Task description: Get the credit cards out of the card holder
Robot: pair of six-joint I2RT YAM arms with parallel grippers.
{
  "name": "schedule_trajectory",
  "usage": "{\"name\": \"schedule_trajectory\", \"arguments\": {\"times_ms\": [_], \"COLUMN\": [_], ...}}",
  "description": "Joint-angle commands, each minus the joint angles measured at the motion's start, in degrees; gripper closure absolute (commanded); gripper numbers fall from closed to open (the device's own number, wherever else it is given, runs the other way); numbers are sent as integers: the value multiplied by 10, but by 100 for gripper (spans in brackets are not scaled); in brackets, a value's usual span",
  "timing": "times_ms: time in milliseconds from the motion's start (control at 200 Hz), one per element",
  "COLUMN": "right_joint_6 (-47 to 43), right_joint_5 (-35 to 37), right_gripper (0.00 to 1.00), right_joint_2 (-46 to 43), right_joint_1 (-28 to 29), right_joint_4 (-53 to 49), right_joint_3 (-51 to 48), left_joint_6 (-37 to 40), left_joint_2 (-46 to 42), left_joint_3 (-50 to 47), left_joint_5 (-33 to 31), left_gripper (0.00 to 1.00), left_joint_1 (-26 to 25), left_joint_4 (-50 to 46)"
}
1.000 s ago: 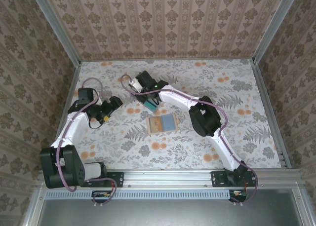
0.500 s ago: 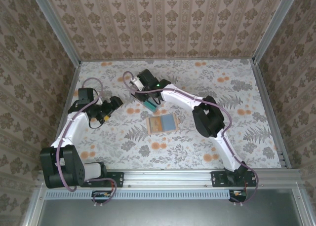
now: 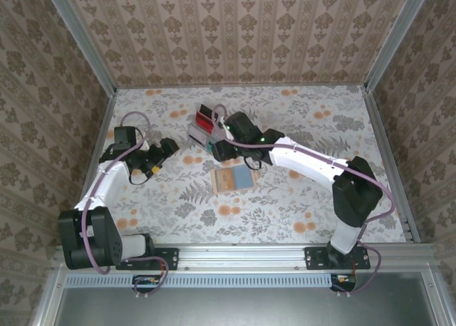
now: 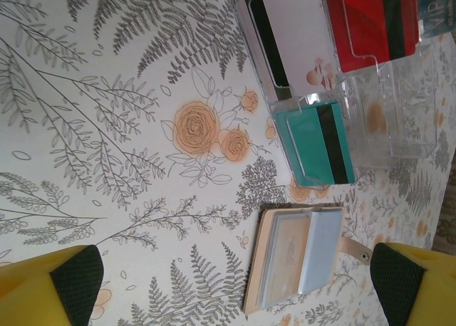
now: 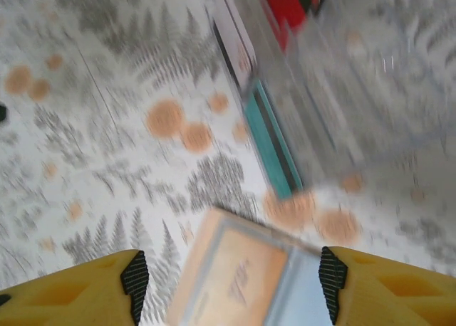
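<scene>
Right wrist view, blurred, showed us the right gripper [image 5: 233, 280] spread wide and holding nothing. The open card holder [image 5: 296, 294] lay flat on the floral table [image 5: 107, 162], framed between its yellow fingers [image 5: 85, 290]. We counted one credit card [image 5: 229, 270] in it, orange-yellow, its mark too faint to read. From the left wrist, the left gripper [image 4: 235, 276] was also wide apart and empty, with the holder ahead of it and well apart. Beyond stood one clear plastic stand [image 4: 388, 119], where we could count four cards: a teal card [image 4: 313, 144], a white card [image 4: 296, 34], a red-and-black card [image 4: 370, 20] and a dark teal card.
</scene>
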Motion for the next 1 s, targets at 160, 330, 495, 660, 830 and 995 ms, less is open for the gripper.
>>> {"name": "schedule_trajectory", "arguments": {"times_ms": [160, 330, 495, 660, 830, 995], "right_joint_6": [163, 179, 171, 171, 172, 173], "right_joint_5": [12, -9, 6, 10, 26, 40], "right_gripper": [30, 32, 35, 39, 43, 48], "right_joint_2": [-15, 31, 79, 105, 131, 145], "right_joint_1": [9, 14, 25, 28, 32, 33], "right_joint_4": [-43, -46, -83, -100, -125, -141], "right_joint_3": [-90, -72, -30, -18, 0, 5], "left_joint_6": [-24, -32, -37, -39, -39, -40], "left_joint_2": [35, 55, 59, 65, 70, 72], "left_joint_3": [0, 9, 9, 11, 16, 17], "left_joint_5": [2, -6, -13, -14, -14, -13], "left_gripper": [0, 0, 0, 0, 0, 0], "left_joint_1": [-53, -85, -96, -99, -102, -106], "left_joint_4": [34, 40, 41, 39, 39, 39]}}
